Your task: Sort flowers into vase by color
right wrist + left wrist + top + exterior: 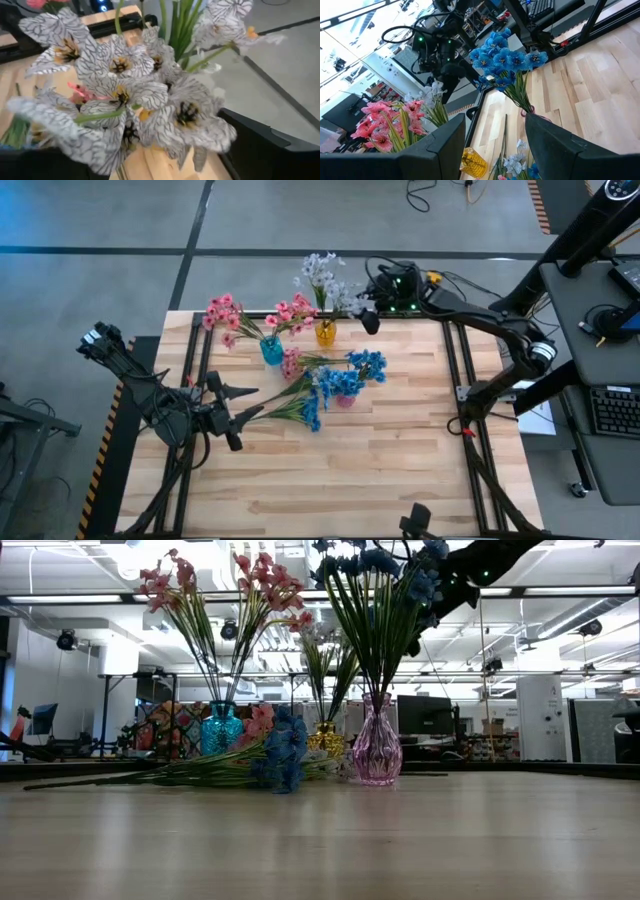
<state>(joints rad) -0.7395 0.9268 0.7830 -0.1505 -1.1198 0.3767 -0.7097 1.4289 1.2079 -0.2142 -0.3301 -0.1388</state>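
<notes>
Right end effector (369, 321), beside white flowers (322, 276)

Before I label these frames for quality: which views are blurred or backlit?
Right wrist view: white flowers fill the frame, soft-focused. Low view: bright ceiling lights behind the pink vase, the nearest tabletop blurred. High view: evenly lit, sharp.

High view overhead; low view table-level; both share pink vase (344, 399).
</notes>
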